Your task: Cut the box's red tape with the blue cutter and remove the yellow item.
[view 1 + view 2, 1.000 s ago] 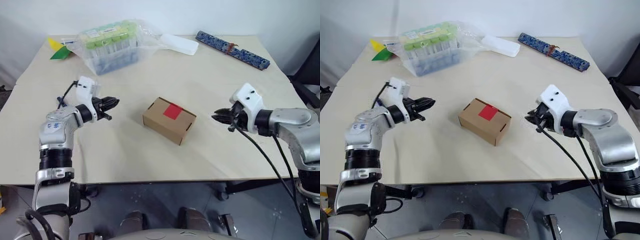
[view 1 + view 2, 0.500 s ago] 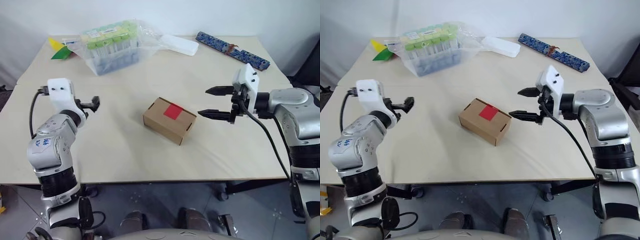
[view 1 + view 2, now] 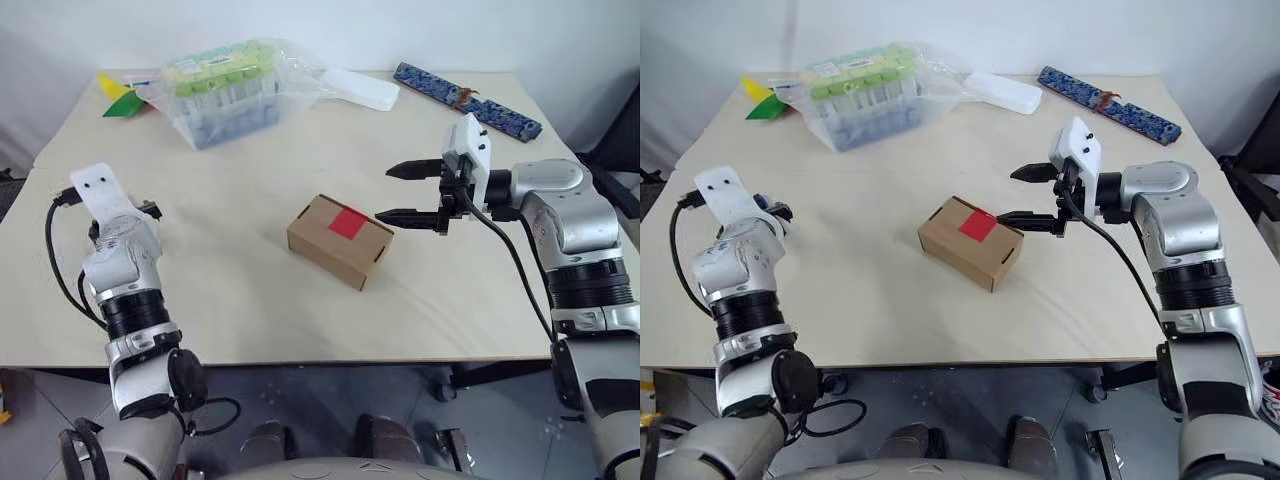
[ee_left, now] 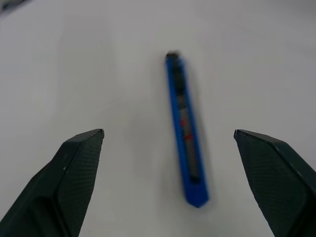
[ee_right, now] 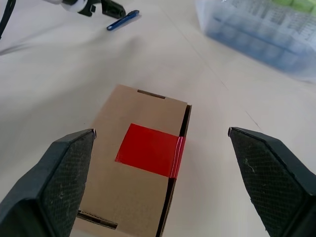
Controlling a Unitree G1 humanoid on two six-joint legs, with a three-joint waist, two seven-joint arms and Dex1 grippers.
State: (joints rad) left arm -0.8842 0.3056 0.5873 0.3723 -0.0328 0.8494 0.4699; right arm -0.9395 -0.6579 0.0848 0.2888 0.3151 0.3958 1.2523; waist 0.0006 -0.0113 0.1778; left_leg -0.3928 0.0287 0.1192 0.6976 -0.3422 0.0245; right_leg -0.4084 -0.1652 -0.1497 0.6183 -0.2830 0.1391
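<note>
Red-taped box [image 5: 139, 173] between spread fingers [image 5: 59, 173]

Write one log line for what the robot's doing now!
left gripper: open, over blue cutter | right gripper: open, by box | red tape: uncut

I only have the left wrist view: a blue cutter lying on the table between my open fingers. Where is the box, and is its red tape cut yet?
Observer: The box sits mid-table with its flaps shut, and the red tape on top looks whole.
Operator: Where is the right gripper?
Observer: The right gripper is open just to the right of the box, pointing at it and holding nothing.
Operator: What else is on the table?
Observer: A clear bag of green-capped tubes lies at the far side, and a patterned blue bar lies at the far right corner.
</note>
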